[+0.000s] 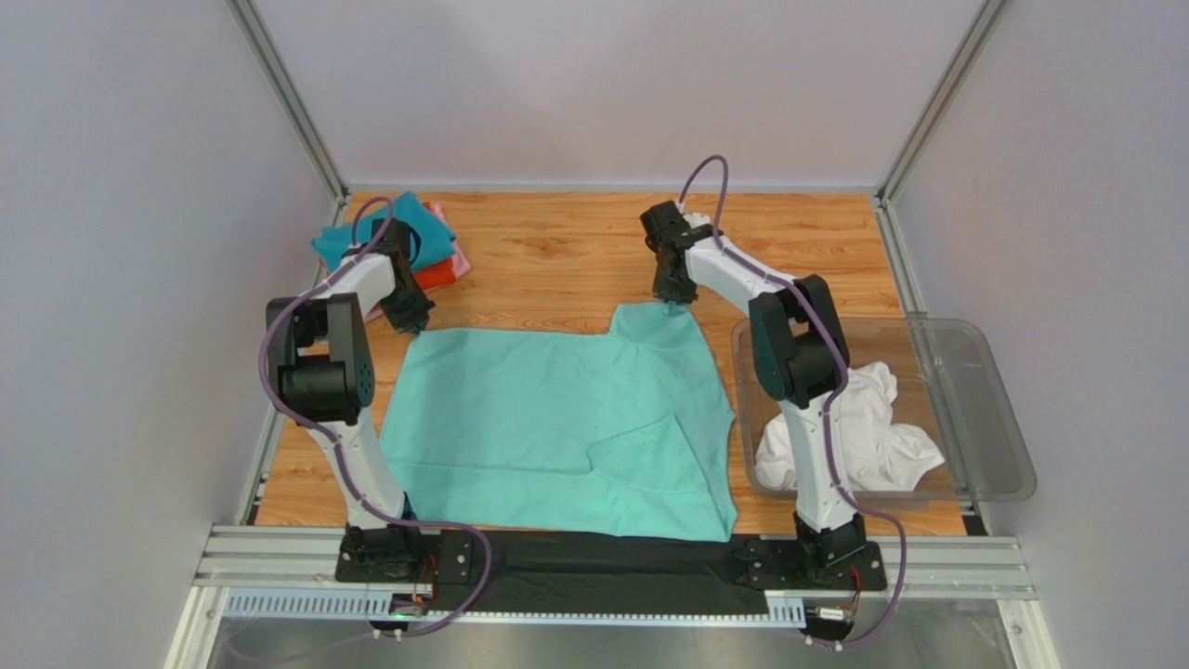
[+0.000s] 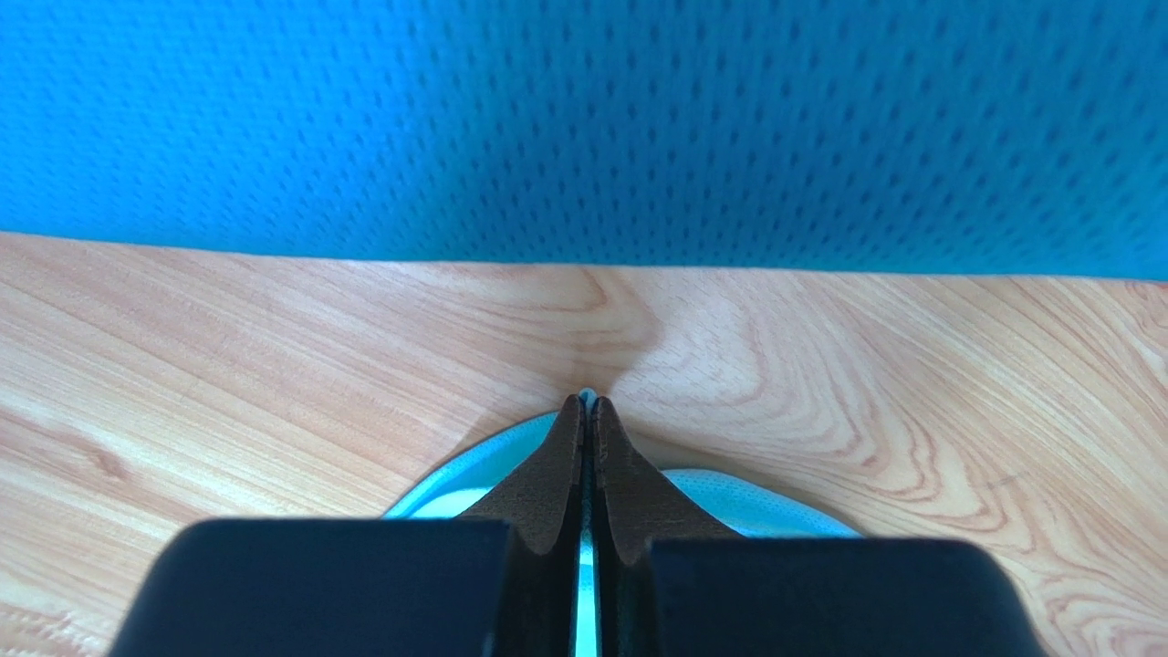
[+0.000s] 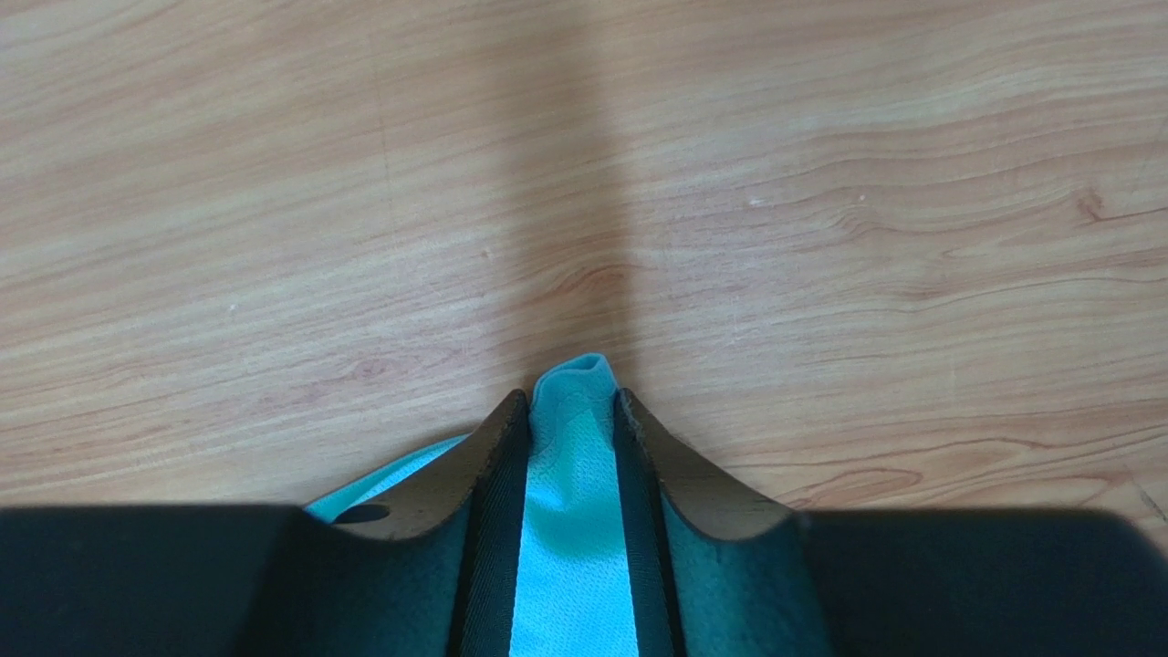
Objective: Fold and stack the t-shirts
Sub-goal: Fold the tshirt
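Closest to me, the two arm bases sit on a metal rail. A black cloth lies between them at the near edge of the wooden table.

Just beyond, the mint-green t-shirt lies spread flat across the middle of the table, with a flap of its own cloth lying over its near right part. To its right stands a clear plastic bin holding a crumpled white t-shirt; the right arm rises in front of the bin's left side.

Farther back, both arms reach down to the shirt's far edge. The left gripper is at the far left corner, clenched tight on the mint-green t-shirt. Its wrist camera shows the two fingers pressed together with only a thin sliver of mint cloth between them.

The right gripper is at the far right corner, where a tab of the shirt juts toward the far side. It is grasping that cloth: its wrist camera shows a bunched fold of mint fabric filling the gap between the fingers and poking out past their tips onto bare wood.

In the far left corner of the table, just beyond the left gripper, is a folded stack. A teal-blue t-shirt lies on top, an orange-red t-shirt shows beneath it, and the edge of a pink t-shirt peeks out at the far side.
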